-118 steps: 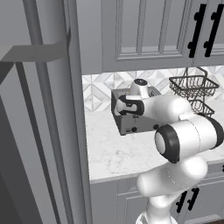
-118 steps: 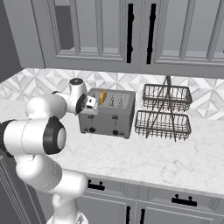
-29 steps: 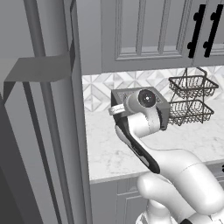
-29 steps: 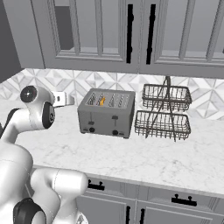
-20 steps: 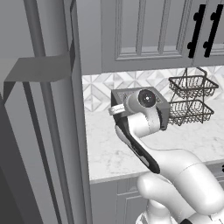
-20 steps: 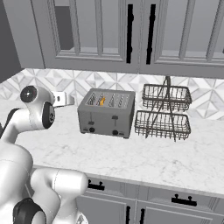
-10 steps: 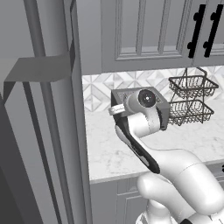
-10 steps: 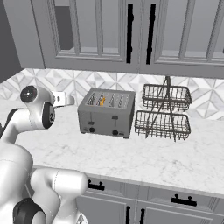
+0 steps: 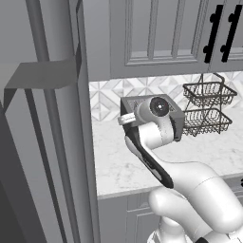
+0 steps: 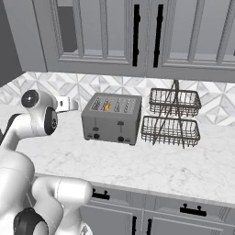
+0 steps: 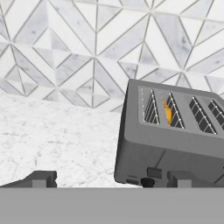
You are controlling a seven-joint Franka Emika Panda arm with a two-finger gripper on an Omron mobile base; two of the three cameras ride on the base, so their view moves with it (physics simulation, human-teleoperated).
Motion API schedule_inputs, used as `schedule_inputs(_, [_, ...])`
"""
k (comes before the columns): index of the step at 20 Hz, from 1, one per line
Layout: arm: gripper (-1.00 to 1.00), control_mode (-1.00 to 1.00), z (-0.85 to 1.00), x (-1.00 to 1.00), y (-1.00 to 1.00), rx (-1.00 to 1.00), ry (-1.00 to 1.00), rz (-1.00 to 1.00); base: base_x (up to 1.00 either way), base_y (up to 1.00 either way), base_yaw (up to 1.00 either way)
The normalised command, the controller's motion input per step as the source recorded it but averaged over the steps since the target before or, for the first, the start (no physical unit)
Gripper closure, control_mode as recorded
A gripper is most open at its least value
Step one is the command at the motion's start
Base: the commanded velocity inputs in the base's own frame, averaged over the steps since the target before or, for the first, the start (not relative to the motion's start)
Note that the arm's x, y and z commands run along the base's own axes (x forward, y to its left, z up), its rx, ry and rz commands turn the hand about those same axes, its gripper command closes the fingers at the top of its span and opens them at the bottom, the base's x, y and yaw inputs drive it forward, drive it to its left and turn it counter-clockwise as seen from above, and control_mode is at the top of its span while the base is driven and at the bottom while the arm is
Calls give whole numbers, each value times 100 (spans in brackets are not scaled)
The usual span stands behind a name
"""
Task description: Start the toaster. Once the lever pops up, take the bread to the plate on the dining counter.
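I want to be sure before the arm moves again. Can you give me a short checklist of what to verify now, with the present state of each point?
1. Tool open and holding nothing: ok.
2. Bread sits down in a slot of the toaster: ok, an orange-tan slice shows in the second slot from the left.
3. Lever position, up or down: cannot tell, too small.
4. Tool apart from the toaster, to its left: ok.
5. Wire basket rack clear of the toaster: ok, it stands apart on the right.
6. Counter in front of the toaster free: ok.
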Motion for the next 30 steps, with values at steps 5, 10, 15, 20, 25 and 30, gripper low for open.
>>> schedule_inputs(5, [-100,-100,0,0,0,0,0,0,0,0,0])
schedule_inputs(10, [-100,-100,0,0,0,0,0,0,0,0,0])
schedule_inputs(15, [-100,-100,0,0,0,0,0,0,0,0,0])
schedule_inputs(20, [-100,-100,0,0,0,0,0,0,0,0,0])
schedule_inputs(25, [-100,-100,0,0,0,0,0,0,0,0,0])
schedule_inputs(30, [-100,-100,0,0,0,0,0,0,0,0,0])
